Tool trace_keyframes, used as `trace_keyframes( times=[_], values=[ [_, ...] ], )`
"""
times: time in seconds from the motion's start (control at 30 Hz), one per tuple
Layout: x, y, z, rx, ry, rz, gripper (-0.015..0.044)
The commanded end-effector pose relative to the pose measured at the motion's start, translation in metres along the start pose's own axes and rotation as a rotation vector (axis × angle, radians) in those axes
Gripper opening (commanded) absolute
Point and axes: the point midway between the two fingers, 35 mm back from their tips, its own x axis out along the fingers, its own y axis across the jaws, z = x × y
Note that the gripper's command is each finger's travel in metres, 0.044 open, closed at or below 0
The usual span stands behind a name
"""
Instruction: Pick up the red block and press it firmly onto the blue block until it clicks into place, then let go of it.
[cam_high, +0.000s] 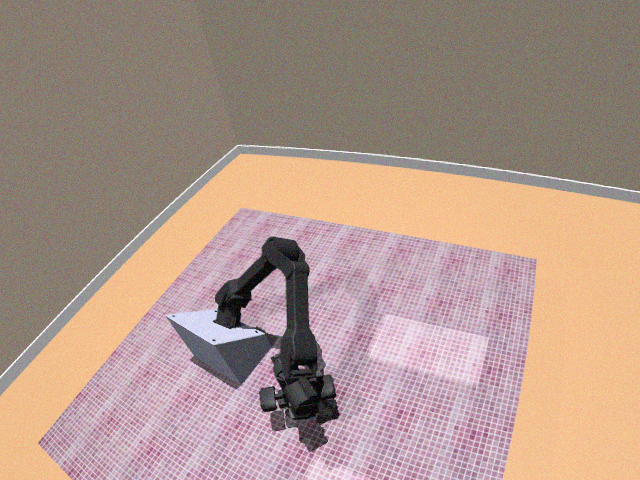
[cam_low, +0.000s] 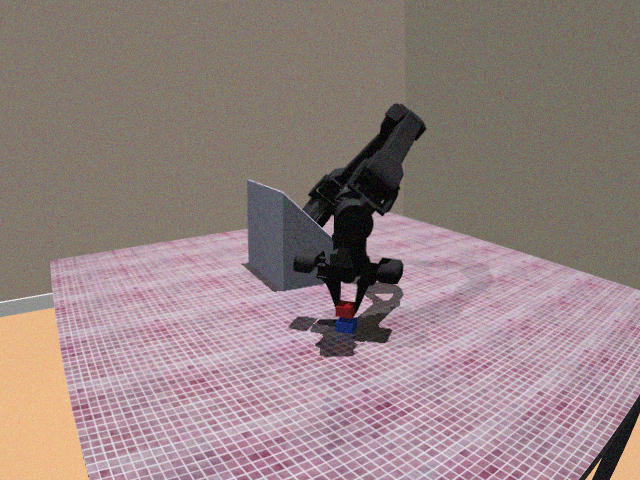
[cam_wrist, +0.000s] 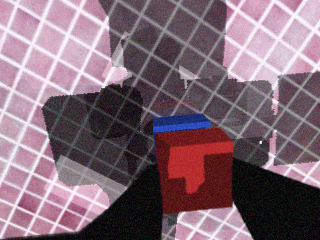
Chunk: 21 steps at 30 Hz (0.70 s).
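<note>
Only the top view hides the red block (cam_low: 345, 310) (cam_wrist: 194, 172).

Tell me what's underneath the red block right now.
Below the red block is the blue block. Most of the blue block's top is covered, so whether the two touch or have clicked together can't be told.

One block (cam_low: 344, 310) (cam_wrist: 218, 182) just above another block (cam_low: 345, 326) (cam_wrist: 181, 124)
</note>
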Motion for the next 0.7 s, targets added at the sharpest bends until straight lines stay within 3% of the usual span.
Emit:
trace_keyframes(
  times=[0.0,0.67],
  values=[
    [0.0057,0.0004,-0.001,0.003,0.004,0.005,0.0],
    [0.0126,0.0012,-0.0002,0.003,0.004,0.005,0.0]
  ],
)
